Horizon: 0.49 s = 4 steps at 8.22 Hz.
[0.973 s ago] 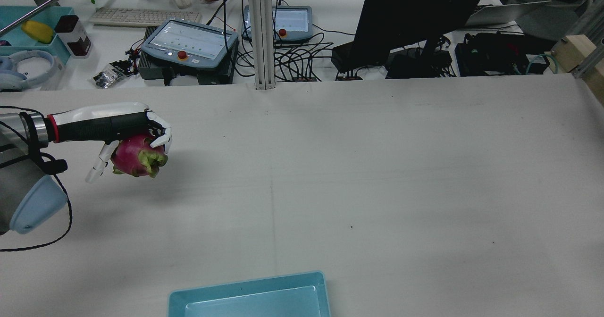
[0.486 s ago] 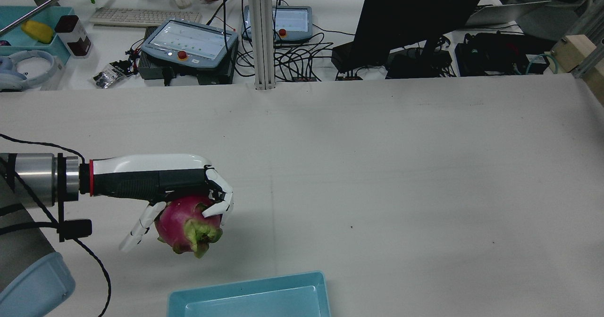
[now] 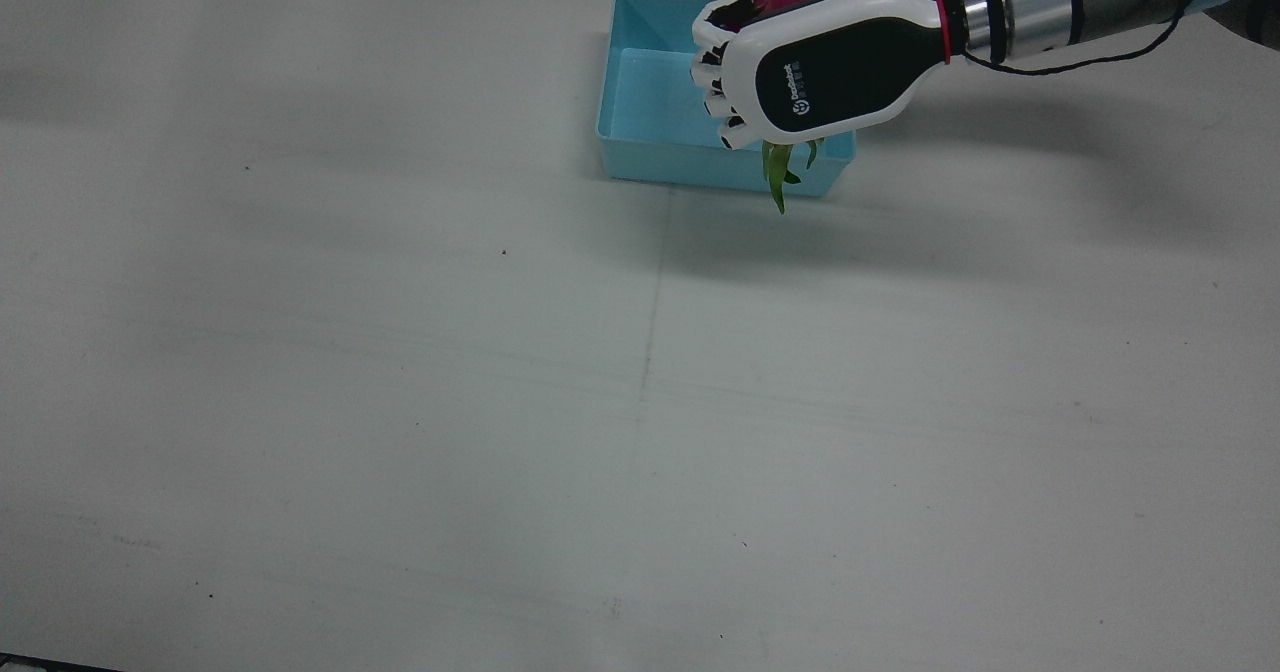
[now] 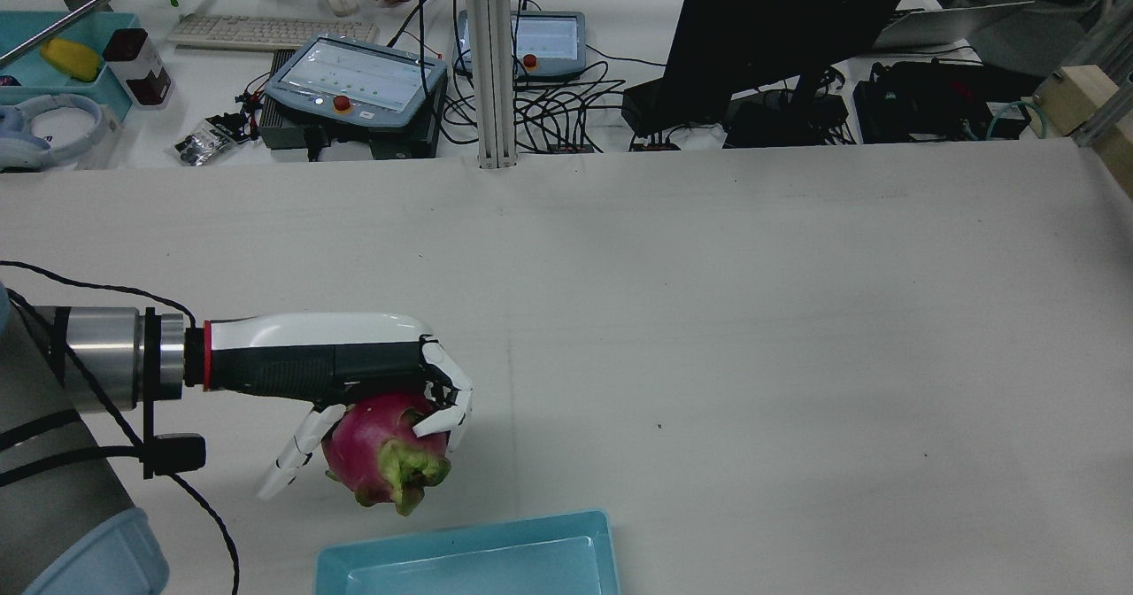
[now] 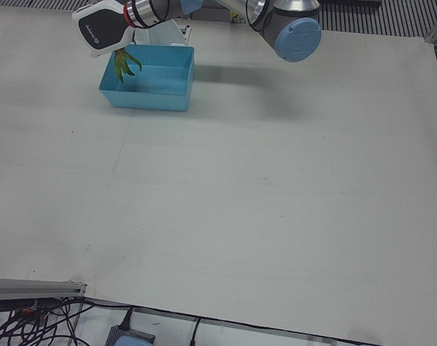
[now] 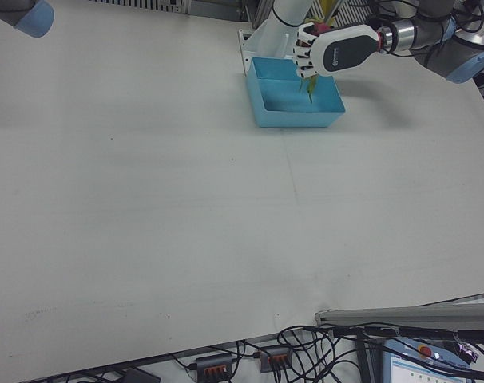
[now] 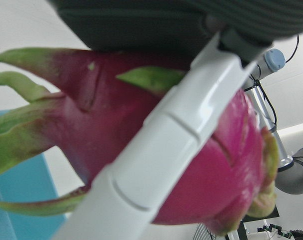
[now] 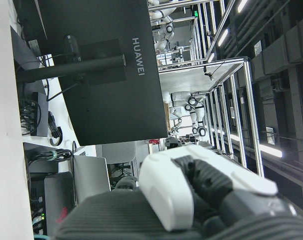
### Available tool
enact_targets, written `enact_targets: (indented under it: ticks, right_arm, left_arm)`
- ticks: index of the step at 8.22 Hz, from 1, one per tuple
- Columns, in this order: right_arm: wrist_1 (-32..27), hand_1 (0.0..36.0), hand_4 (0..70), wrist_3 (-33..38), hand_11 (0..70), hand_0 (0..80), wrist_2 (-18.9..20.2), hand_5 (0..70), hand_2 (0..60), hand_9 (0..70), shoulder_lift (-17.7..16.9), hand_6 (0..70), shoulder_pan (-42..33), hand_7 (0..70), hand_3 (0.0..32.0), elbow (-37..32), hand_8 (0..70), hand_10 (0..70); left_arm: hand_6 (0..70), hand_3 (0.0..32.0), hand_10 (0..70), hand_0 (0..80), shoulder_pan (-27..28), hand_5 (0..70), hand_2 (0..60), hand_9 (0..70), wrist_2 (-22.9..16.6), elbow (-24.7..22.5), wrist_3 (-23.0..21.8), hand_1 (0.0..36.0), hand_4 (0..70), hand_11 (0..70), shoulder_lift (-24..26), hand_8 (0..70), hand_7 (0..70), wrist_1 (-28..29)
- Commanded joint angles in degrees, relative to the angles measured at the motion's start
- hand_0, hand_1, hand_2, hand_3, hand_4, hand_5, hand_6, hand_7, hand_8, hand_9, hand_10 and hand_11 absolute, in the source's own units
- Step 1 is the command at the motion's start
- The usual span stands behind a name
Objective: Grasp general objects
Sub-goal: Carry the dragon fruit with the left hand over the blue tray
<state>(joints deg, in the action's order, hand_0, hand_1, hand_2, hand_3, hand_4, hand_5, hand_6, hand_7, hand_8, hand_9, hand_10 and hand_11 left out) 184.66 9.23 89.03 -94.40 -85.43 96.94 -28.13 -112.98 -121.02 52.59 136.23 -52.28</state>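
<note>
My left hand (image 4: 354, 372) is shut on a pink dragon fruit (image 4: 385, 458) with green scales and holds it in the air, just beyond the far-left corner of the light blue tray (image 4: 460, 526). In the front view the hand (image 3: 820, 62) covers most of the fruit; its green tips (image 3: 778, 167) hang over the tray's wall nearest the camera. The left hand view shows the fruit (image 7: 91, 130) close up with a white finger (image 7: 181, 125) across it. The right hand view shows only part of my right hand (image 8: 191, 200); its fingers cannot be judged.
A metal post (image 4: 491, 64) stands at the table's far edge. Behind it are two teach pendants (image 4: 354, 81), cables, and a black monitor (image 4: 779, 28). The right arm's blue elbow (image 6: 30, 16) shows at the right-front view's top left.
My left hand has carried the dragon fruit from the far left of the table toward the near edge and to the right, ending close to the blue tray. The grip is unchanged.
</note>
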Motion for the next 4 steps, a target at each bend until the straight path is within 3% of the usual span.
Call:
enact_targets:
  ticks: [1,2,3,4]
  right_arm:
    - [0.00,0.0,0.0,0.00,0.0,0.0,0.00,0.0,0.0,0.0,0.00,0.0,0.00,0.0,0.0,0.00,0.0,0.0]
    - [0.00,0.0,0.0,0.00,0.0,0.0,0.00,0.0,0.0,0.0,0.00,0.0,0.00,0.0,0.0,0.00,0.0,0.0]
    - [-0.09,0.0,0.0,0.00,0.0,0.0,0.00,0.0,0.0,0.0,0.00,0.0,0.00,0.0,0.0,0.00,0.0,0.0]
    - [0.00,0.0,0.0,0.00,0.0,0.0,0.00,0.0,0.0,0.0,0.00,0.0,0.00,0.0,0.0,0.00,0.0,0.0]
  left_arm:
    - [61.1,0.0,38.6,80.0,4.57,70.0,60.0,57.8,1.44,-0.09,0.40,36.0,62.7,57.6,1.76,40.9,70.0,-1.16]
    - [38.6,2.2,24.3,80.0,5.70,70.0,28.1,38.0,1.36,-0.09,0.93,36.0,41.2,39.3,1.67,23.1,70.0,-1.59]
    - [15.8,13.2,10.9,80.0,6.15,70.0,1.7,11.6,1.44,-0.18,1.11,33.2,25.4,19.3,1.67,5.3,37.6,-1.94]
    - [10.3,13.4,5.6,80.0,6.24,70.0,0.0,4.9,1.44,-0.18,1.11,30.3,19.1,11.6,1.41,1.3,23.8,-1.95]
